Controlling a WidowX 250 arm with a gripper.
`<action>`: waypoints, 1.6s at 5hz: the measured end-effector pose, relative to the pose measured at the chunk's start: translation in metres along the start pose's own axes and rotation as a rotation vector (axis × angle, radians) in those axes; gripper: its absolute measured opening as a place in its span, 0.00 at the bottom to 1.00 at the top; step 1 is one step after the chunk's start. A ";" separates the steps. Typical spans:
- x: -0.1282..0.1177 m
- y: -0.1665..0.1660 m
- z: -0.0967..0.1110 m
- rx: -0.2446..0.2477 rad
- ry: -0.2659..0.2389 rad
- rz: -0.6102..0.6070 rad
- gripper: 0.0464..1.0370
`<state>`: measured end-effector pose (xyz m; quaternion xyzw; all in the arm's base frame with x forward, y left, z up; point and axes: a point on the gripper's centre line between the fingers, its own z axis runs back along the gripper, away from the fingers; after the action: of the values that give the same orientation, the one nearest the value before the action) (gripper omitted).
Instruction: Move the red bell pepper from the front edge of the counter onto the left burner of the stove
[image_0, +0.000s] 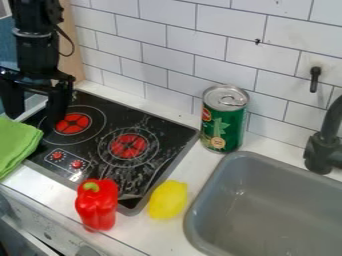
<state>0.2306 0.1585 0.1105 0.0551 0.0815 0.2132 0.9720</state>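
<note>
Countertop (147, 237), green cloth (17, 144) near gripper (34, 121).

One robot arm (33, 52), black, entering at the top edge of the camera view, far to the left; upper part close to upright. One joint collar (31, 34), paler along its rim, set partway down. One thin dark cable (71, 44), bowed outward in a loop on the view's right side of the arm. One two-finger gripper (35, 118), black, hanging below the arm, tips downward. One crosspiece (33, 76), broad, slightly slanted, carrying the fingers (59, 102). Fingers: two, thick and dark, spread well apart, with a wide gap between them.
</note>
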 end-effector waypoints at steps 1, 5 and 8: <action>-0.001 -0.002 -0.007 -0.006 0.026 -0.006 0.96; -0.029 -0.061 0.021 -0.046 -0.216 -0.362 0.96; -0.056 -0.084 0.019 -0.095 -0.166 -0.611 0.96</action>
<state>0.2178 0.0579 0.1248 -0.0002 0.0048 -0.0901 0.9959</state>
